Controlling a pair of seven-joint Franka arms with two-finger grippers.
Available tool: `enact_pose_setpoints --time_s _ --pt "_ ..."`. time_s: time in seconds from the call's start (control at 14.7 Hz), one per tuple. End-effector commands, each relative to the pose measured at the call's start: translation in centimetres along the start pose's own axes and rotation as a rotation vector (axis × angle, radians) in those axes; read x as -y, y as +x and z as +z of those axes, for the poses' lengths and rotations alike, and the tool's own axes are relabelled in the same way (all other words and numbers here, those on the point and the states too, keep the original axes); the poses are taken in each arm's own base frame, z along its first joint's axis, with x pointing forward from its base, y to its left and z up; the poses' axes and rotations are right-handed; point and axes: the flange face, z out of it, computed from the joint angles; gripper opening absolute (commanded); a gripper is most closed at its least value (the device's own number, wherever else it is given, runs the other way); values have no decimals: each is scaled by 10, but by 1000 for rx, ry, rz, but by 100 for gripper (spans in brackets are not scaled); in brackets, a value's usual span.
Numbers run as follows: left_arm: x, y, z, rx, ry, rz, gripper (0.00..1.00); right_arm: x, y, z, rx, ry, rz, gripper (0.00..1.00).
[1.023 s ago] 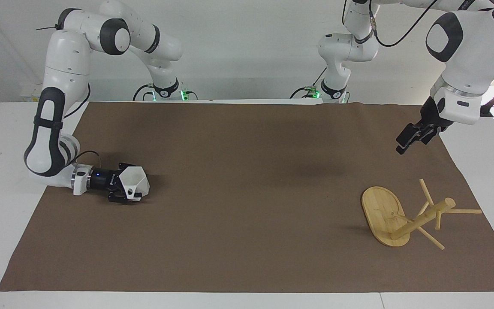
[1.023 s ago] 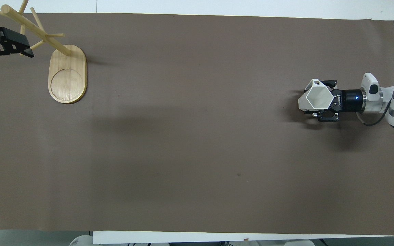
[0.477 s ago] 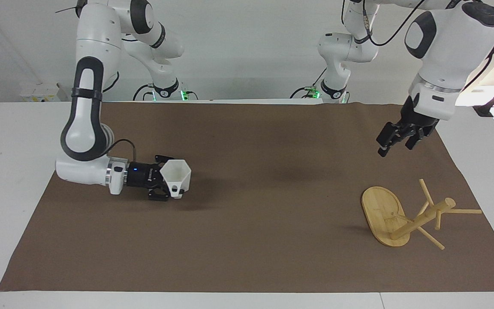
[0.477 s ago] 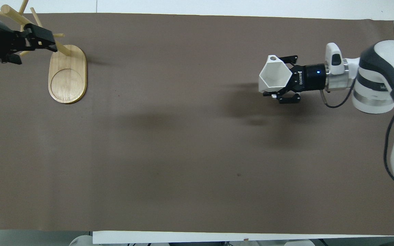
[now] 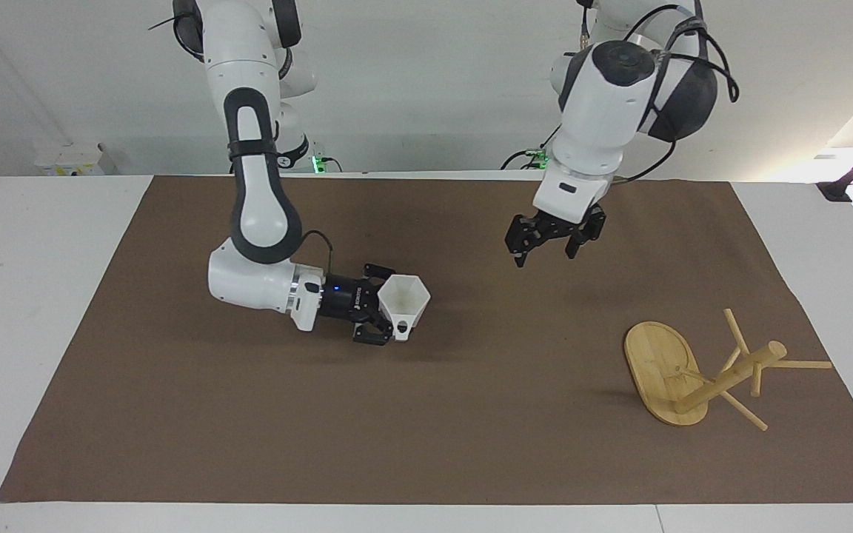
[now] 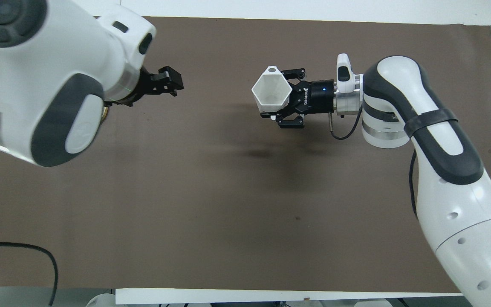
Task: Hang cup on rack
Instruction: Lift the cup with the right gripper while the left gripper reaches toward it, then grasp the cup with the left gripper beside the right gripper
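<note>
The white faceted cup [image 5: 406, 297] is held rim up in my right gripper [image 5: 389, 305], which is shut on its side. The cup hangs a little above the brown mat near the table's middle. Its looped handle points away from the robots. In the overhead view the cup [image 6: 271, 90] and the right gripper [image 6: 283, 99] show plainly. The bamboo rack [image 5: 730, 377] stands on its oval base [image 5: 656, 359] at the left arm's end of the table. In the overhead view my left arm hides it. My left gripper [image 5: 549, 248] is open and empty, in the air between cup and rack [image 6: 168, 83].
A brown mat [image 5: 426, 429] covers most of the white table [image 5: 19, 296]. Nothing else lies on it. The bulky left arm [image 6: 49, 76] fills the overhead view's corner at the left arm's end.
My right gripper has carried the cup from the right arm's end toward the table's middle. My left gripper has swung from above the rack toward the middle, nearer the cup.
</note>
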Motion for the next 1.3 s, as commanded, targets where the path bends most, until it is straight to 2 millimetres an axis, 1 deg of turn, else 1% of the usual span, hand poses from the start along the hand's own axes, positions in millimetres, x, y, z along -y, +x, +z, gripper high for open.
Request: enact_pose_setpoints --time_s 0.0,0.14,0.2,0.41,0.48,0.55,0.61,0.75,0.95,1.02,1.09,1.16,1.23 --pt "-28 3 4 -9 -13 -56 100 17 29 4 6 -47 37 30" --pt "-38 5 6 3 -29 -97 100 19 32 10 17 -64 34 31" --pt "-41 5 3 5 -38 -99 100 21 32 14 20 -63 31 31" --pt "-50 6 -7 11 -51 -108 100 22 30 16 25 -65 33 31" --pt "-51 5 -6 18 -59 -108 100 22 30 15 28 -72 33 31" --pt "-57 0 -7 18 -72 -107 100 21 30 15 30 -77 33 31" --pt "-67 -10 -4 28 -75 -95 100 21 30 15 31 -81 33 31" --pt "-77 -13 -3 11 -110 -106 100 21 29 15 32 -82 33 31" --pt "-82 -12 9 16 -118 -117 100 21 29 15 32 -82 33 31" --pt "-83 -11 19 12 -121 -119 100 21 29 14 32 -84 33 31" --pt "-84 -12 25 5 -127 -119 96 21 30 15 32 -83 33 31" --pt "-84 -11 27 4 -130 -119 75 20 29 14 32 -85 35 31" --pt "-85 -12 30 22 -136 -130 25 20 29 14 33 -85 33 31"
